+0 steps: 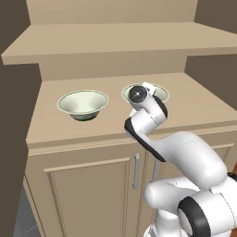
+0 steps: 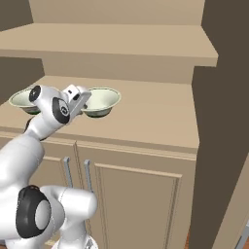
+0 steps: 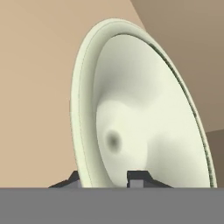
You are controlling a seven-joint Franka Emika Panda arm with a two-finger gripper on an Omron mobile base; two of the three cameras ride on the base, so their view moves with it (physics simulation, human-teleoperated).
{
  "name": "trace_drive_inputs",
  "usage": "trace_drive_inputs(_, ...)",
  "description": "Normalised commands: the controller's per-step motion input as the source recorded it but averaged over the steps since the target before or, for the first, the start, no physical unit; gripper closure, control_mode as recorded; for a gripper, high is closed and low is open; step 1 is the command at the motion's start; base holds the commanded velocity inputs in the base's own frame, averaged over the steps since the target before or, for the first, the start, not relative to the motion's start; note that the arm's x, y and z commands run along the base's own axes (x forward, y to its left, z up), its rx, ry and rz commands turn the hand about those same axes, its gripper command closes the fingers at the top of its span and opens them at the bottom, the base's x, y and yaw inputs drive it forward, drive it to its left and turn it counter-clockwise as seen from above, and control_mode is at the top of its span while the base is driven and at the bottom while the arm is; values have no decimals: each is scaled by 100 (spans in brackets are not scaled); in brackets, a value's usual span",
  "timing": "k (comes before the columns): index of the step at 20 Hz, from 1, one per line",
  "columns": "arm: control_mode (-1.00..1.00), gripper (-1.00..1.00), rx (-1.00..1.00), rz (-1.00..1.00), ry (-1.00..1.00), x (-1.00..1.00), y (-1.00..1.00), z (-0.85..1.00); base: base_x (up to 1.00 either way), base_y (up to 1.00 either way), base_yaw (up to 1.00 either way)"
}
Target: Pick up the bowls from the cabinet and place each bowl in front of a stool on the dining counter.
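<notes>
Straddling the near rim of a bowl, the hand (image 3: pixel 107 180) shows in the hand view as two dark fingertips, one (image 3: pixel 139 178) inside the pale cream-green basin and the other outside the wall, with the rim between them; they look clenched on that rim, though the contact itself sits at the very bottom of the picture. This held bowl (image 3: pixel 144 113) appears tilted on edge in this rolled view, with beige shelf surface behind it.

From the left base view, the white arm reaches up from the lower right, and its wrist covers the front of the right-hand bowl (image 1: pixel 159 91). Well apart to the left, the second bowl (image 1: pixel 83 103) stands upright on the counter (image 1: pixel 41 120) of the cabinet (image 1: pixel 83 185), inside the open niche below an upper shelf (image 1: pixel 115 41). Two slim bar handles (image 1: pixel 136 171) hang on the panelled doors beneath.

From the right base view, the arm comes in from the lower left, the hand (image 2: pixel 81 101) meeting the near-left rim of the nearer bowl (image 2: pixel 103 100). The other bowl (image 2: pixel 20 100) peeks out behind the arm's wrist, farther left on the same surface.
</notes>
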Motion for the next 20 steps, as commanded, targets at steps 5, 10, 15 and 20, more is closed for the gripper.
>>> trace_drive_inputs(5, -100, 100, 0, 0, -1, -32, 1, 0, 0, 0, 0)
trace_drive_inputs(10, -100, 100, 0, 0, -6, -96, 0, 0, 0, 0, 0)
trace_drive_inputs(15, -100, 100, 0, 0, -1, -100, 0, 3, 0, 0, 0)
trace_drive_inputs(20, -100, 100, 0, 0, 1, -100, 0, 32, 0, 0, 0)
